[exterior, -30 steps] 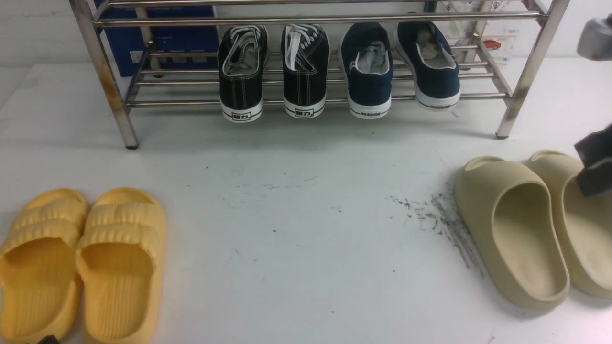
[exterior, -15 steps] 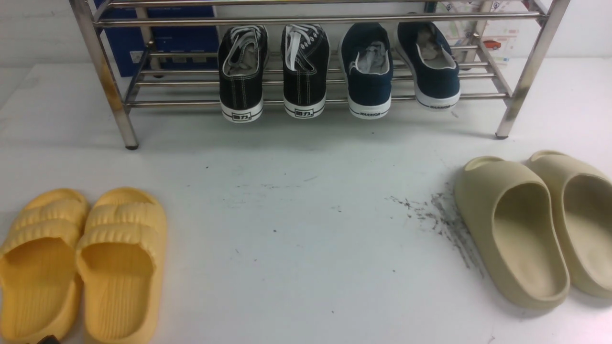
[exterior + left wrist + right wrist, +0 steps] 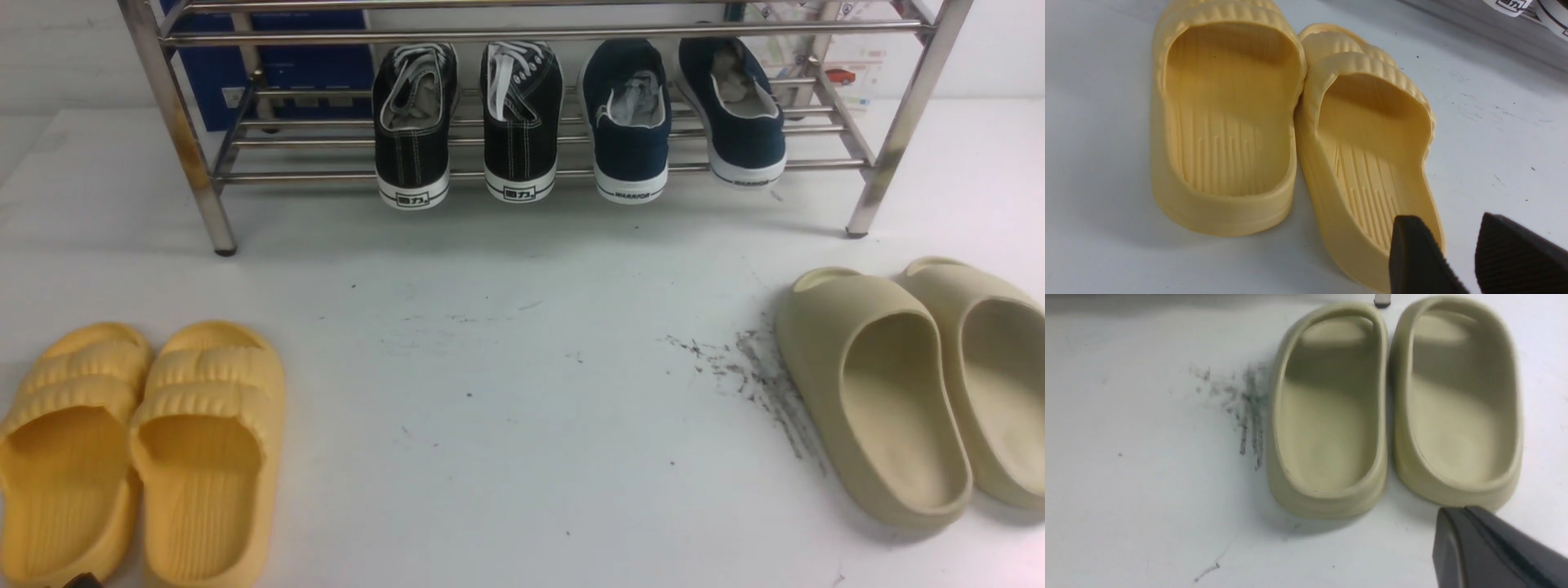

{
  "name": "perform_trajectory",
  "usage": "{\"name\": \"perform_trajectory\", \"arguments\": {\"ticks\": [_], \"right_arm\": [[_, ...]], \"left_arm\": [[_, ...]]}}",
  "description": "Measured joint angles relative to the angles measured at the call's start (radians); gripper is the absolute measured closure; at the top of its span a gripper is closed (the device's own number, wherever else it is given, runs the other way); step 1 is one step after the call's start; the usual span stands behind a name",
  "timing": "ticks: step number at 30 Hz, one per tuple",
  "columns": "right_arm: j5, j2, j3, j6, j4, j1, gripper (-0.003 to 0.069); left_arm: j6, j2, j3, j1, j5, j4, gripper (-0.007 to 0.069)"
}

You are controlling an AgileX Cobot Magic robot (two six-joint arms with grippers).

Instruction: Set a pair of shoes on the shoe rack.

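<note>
The two blue shoes [image 3: 682, 114] sit on the low shelf of the rack [image 3: 906, 122], toes pointing in and white heels sticking out toward the robot. They are on the right half of the shelf. The right one is turned a bit. Just to their left, on the same shelf, are two black shoes [image 3: 465, 118] with white laces.

The white table [image 3: 522, 392] has yellow slippers [image 3: 139, 449] at the near left and beige slippers [image 3: 914, 392] at the near right. Dark scuff marks [image 3: 751, 376] lie beside the beige ones.

The left gripper [image 3: 1457, 253] hangs over the heel of one yellow slipper. Its two black fingers are apart and hold nothing.

The right gripper [image 3: 1470, 539] is near the heels of the beige slippers. Its fingers are pressed together and hold nothing.
</note>
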Motion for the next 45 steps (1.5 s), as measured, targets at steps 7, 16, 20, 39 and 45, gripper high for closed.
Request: {"name": "perform_trajectory", "arguments": {"ticks": [7,16,20,39,45], "right_arm": [[0.016,-0.011,-0.003,0.014,-0.019,-0.003,0.0661],[0.017,-0.011,-0.003,0.014,-0.023,-0.003,0.0657],[0.017,-0.011,-0.003,0.015,-0.023,-0.003,0.0654],[0.018,-0.011,-0.004,0.018,-0.023,-0.003,0.064],[0.018,-0.011,-0.004,0.018,-0.023,-0.003,0.0638]], "left_arm": [[0.0,-0.001,0.0,0.0,0.001,0.0,0.0386],[0.0,-0.001,0.0,0.0,0.001,0.0,0.0386],[0.0,-0.001,0.0,0.0,0.001,0.0,0.0386],[0.0,-0.001,0.0,0.001,0.001,0.0,0.0386],[0.0,-0.001,0.0,0.002,0.001,0.0,0.0386]]}}
